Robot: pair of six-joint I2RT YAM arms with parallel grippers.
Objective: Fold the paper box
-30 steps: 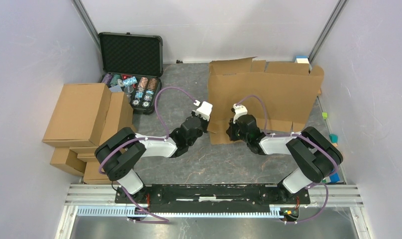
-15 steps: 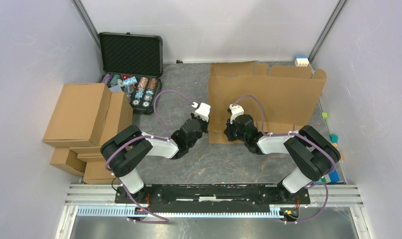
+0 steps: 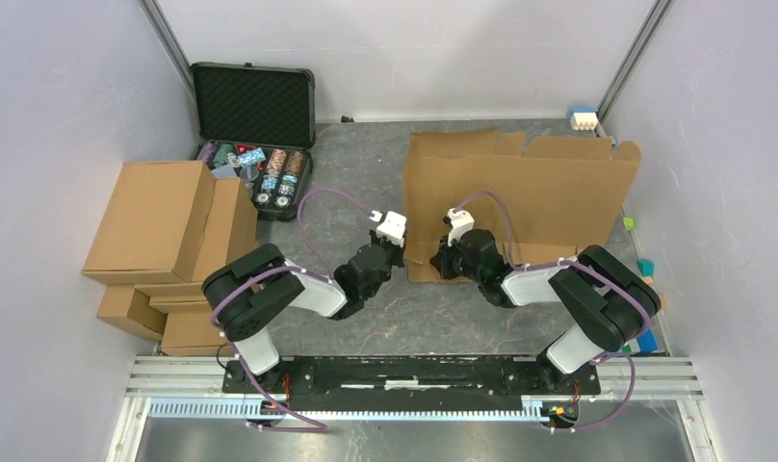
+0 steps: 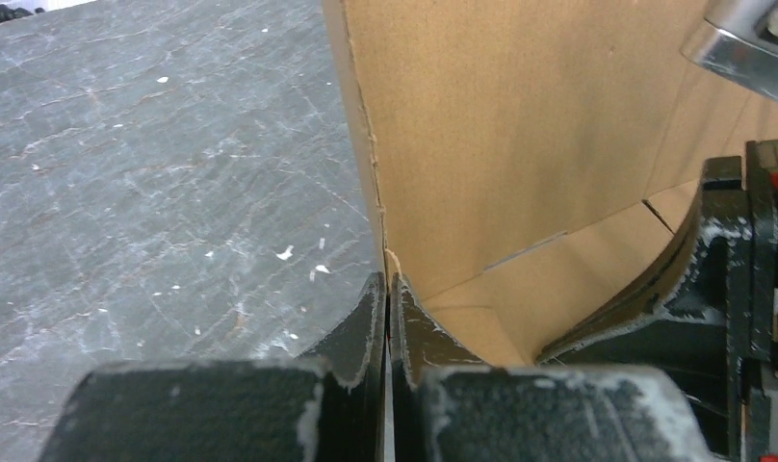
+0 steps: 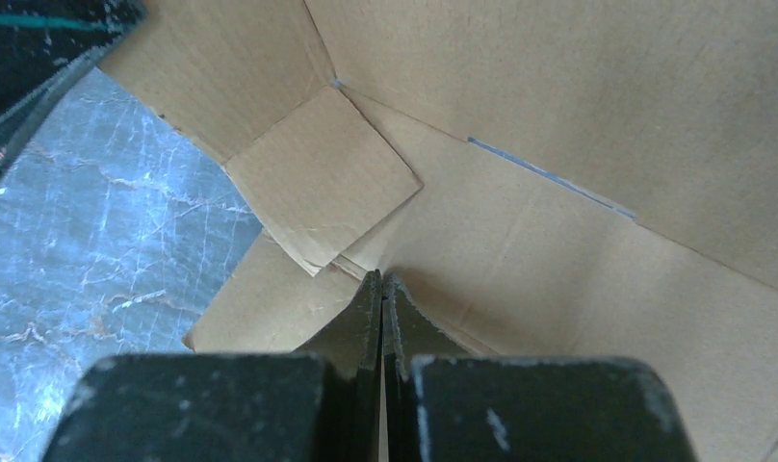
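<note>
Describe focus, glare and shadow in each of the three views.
Top external: evenly lit, sharp throughout. Left wrist: the left pincer near the lens is slightly soft; the paper box is crisp. Right wrist: the table glares bluish-white; the right pincer is dark.

Looking like a robotics lab cell: being walled with white panels [image 3: 67,96] around the jaws, aluminium framing [image 3: 173,371] behind.
</note>
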